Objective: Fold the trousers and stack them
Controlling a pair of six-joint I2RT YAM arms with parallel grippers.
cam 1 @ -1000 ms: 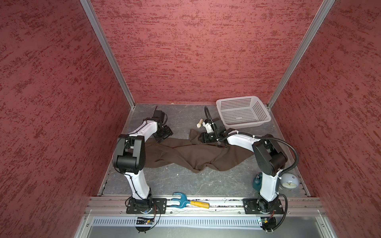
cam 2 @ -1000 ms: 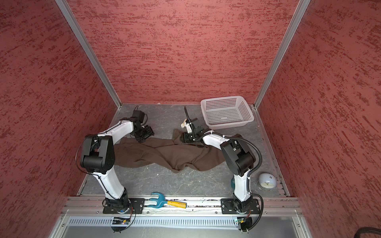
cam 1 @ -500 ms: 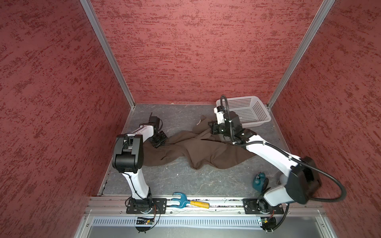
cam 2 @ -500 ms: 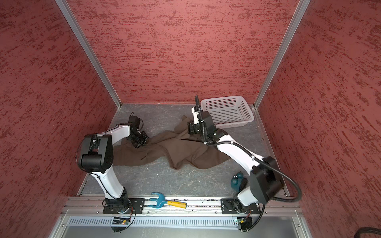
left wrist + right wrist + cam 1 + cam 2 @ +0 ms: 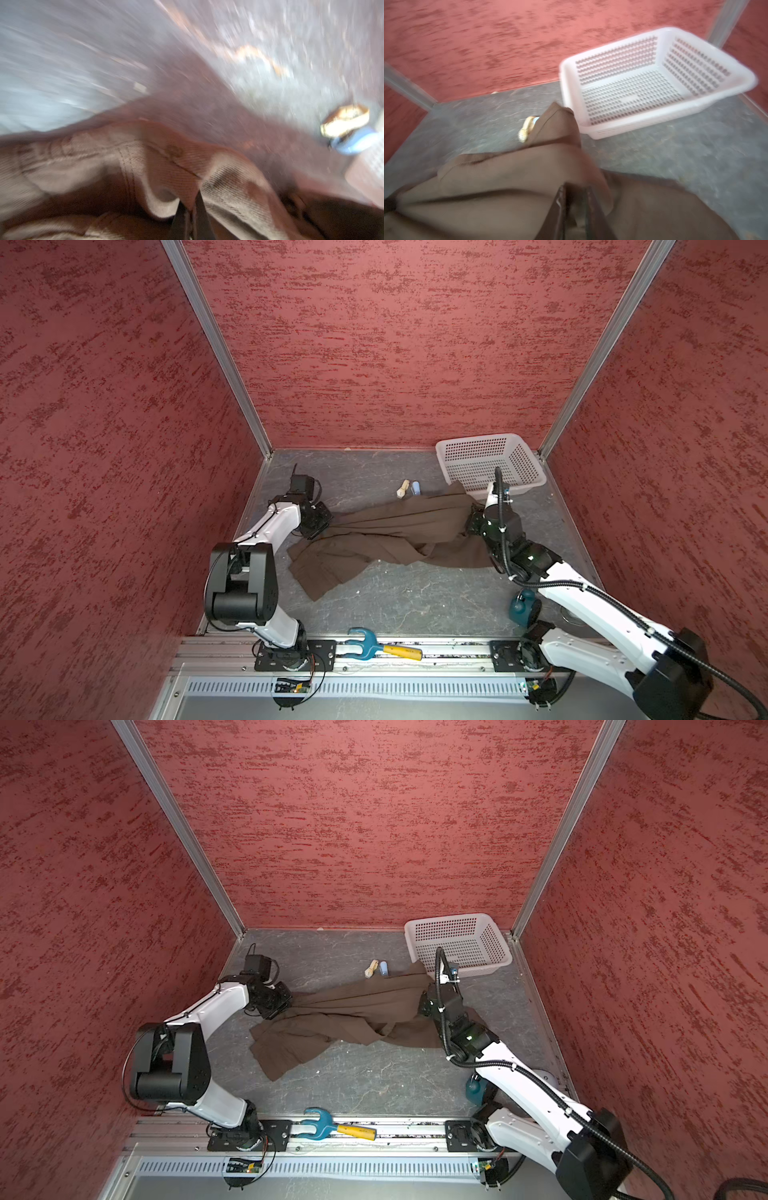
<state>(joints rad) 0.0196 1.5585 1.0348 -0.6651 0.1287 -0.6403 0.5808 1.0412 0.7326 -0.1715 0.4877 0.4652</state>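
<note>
The dark olive-brown trousers (image 5: 395,531) (image 5: 353,1013) lie rumpled across the grey floor, drawn out in taut folds between my two grippers. At their left end, my left gripper (image 5: 322,527) (image 5: 286,1006) is shut on them. The left wrist view shows a fold of cloth (image 5: 172,158) pinched in that gripper (image 5: 192,207). My right gripper (image 5: 469,519) (image 5: 422,1002) is at the right end, in front of the basket. In the right wrist view its (image 5: 576,199) fingers stand a little apart, with cloth (image 5: 508,176) bunched around and between them.
A white perforated basket (image 5: 478,439) (image 5: 449,920) (image 5: 643,119) stands at the back right corner. A small beige thing (image 5: 401,489) and a pale blue one (image 5: 415,488) lie behind the trousers. A teal object (image 5: 521,605) sits by the right arm. A blue-and-yellow tool (image 5: 382,649) lies on the front rail.
My right gripper has swung to the right towards the basket with its end of the trousers, drawing the cloth out. My left gripper has come slightly nearer at the left end.
</note>
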